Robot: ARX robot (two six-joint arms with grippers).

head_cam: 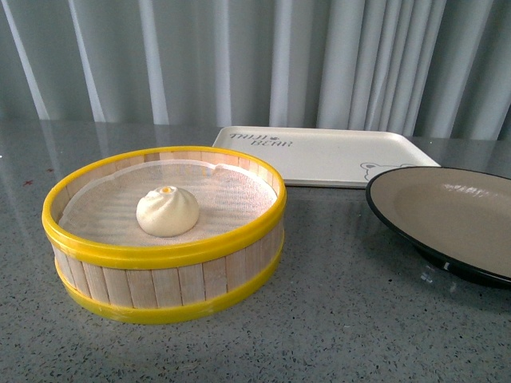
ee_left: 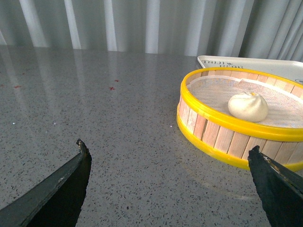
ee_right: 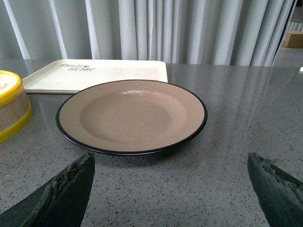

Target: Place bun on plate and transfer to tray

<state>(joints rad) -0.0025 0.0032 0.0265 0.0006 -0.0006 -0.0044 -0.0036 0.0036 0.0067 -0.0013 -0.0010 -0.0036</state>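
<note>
The cream-white bun [head_cam: 167, 211] with a yellow dot sits inside a round wooden steamer basket [head_cam: 164, 283] with yellow rims, left of centre. The taupe plate [head_cam: 455, 209] with a black rim lies empty at the right. Behind them lies the cream-white tray [head_cam: 323, 157], also empty. My left gripper [ee_left: 169, 147] is open over bare table, short of the basket [ee_left: 222, 137] and the bun [ee_left: 247, 106]. Open too, my right gripper [ee_right: 170, 160] hangs just in front of the plate [ee_right: 130, 116], with the tray [ee_right: 97, 74] behind it. Neither arm shows in the front view.
Everything rests on a grey speckled table [head_cam: 359, 319]. Pale curtains [head_cam: 255, 56] hang along its far edge. The basket's yellow rim [ee_right: 8, 101] shows beside the plate in the right wrist view.
</note>
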